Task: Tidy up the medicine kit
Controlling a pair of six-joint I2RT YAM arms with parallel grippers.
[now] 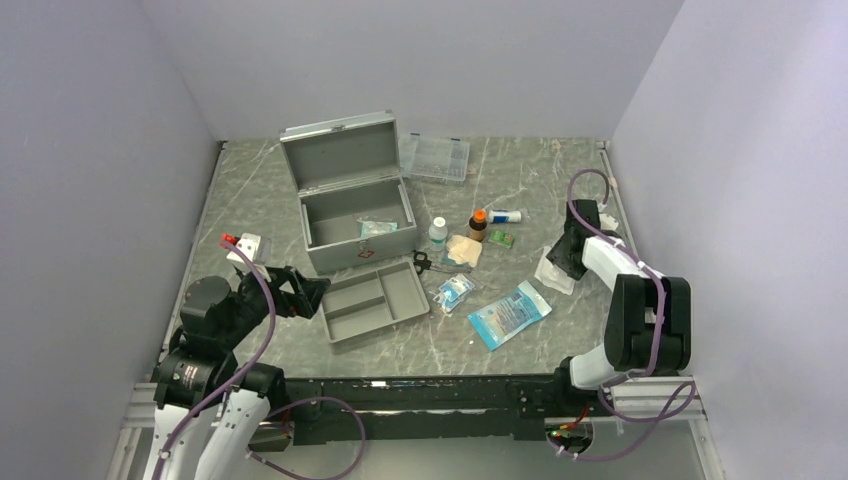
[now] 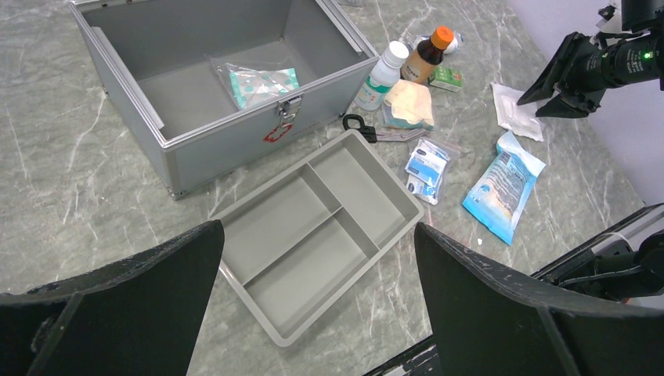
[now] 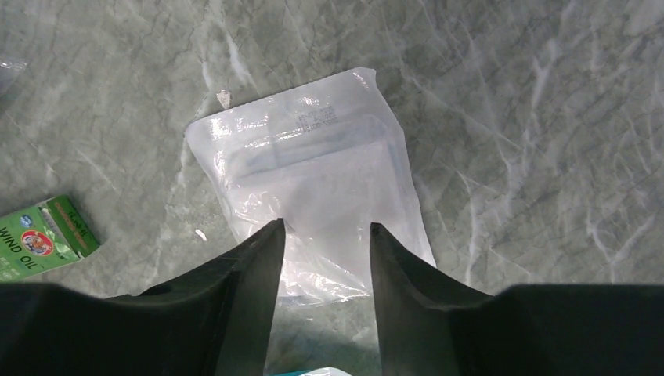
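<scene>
Right gripper [image 3: 326, 227] is hovering half-open astride the clear pouch [image 3: 313, 149], risking skidding off its flat, slick film; left gripper [image 2: 317, 227] is gaping wide.

Soft, even light from above; faint shadows lie inside the medicine kit [image 1: 335, 255]. Glare streaks the clear packet [image 3: 313, 180].

Robot lab cell: plain pale lavender walls [image 1: 420, 60] enclosing a marble-patterned table [image 1: 545, 180].
</scene>
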